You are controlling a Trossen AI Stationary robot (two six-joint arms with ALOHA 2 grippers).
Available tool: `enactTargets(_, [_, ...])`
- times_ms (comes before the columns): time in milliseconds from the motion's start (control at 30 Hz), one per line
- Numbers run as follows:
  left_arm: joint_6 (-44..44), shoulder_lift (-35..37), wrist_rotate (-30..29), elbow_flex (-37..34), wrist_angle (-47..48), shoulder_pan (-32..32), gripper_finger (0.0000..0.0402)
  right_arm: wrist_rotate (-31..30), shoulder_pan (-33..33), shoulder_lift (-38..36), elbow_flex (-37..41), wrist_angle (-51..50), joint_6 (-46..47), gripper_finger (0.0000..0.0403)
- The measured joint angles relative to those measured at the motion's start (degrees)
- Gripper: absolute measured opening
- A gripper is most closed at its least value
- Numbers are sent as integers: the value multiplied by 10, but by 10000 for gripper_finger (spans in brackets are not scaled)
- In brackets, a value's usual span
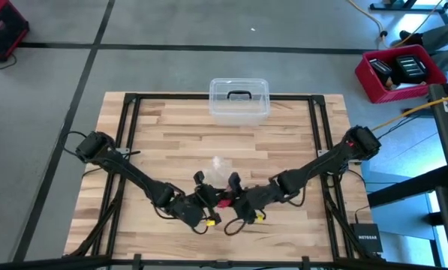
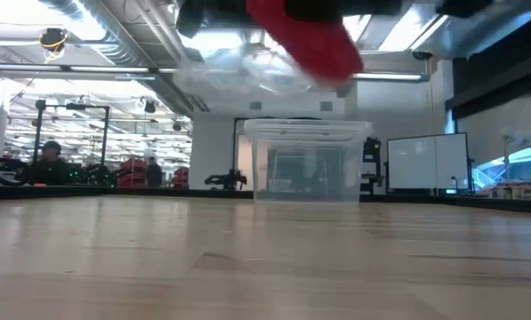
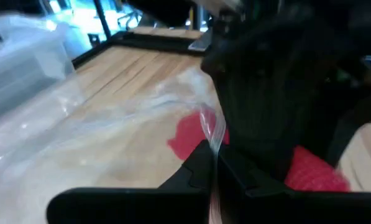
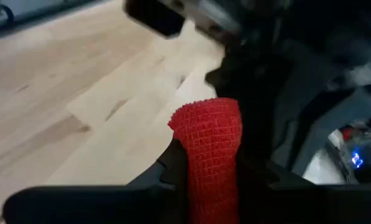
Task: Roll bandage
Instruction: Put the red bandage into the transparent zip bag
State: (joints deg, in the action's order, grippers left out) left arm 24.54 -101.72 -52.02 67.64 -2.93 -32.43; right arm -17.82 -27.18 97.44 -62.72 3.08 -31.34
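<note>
Lower centre of high view — right gripper [image 4: 213, 186] is clamping the red bandage [image 4: 209, 149]; left gripper [image 3: 213, 171], fingers together, is pinching clear plastic wrapper [image 3: 110, 118] w/ bandage alongside.

The right pincer [image 4: 213, 180] is clamped on the red bandage [image 4: 209, 143], which stands up between its dark fingers, the pale wooden table [image 4: 61, 93] beyond.

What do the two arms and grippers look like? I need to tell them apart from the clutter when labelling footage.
Both arms are dark, slim and jointed, with thin black cables looping beside them. Left gripper and right gripper each have flat black fingers and a small yellow tag nearby. The arms look alike; no other markings are readable.
</note>
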Motion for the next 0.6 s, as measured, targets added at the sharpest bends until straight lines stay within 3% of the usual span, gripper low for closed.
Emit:
enactTargets(200, [-15, 0, -1, 0, 18, -5, 1, -5, -17, -8, 1, 2, -19, 87])
enactTargets(500, [4, 1, -14, 1, 22, 0, 1, -178, -95, -78, -2, -42, -17, 87])
enactTargets(600, [5, 1, -14, 1, 23, 3, 1, -185, -96, -80, -1, 2, -38, 87])
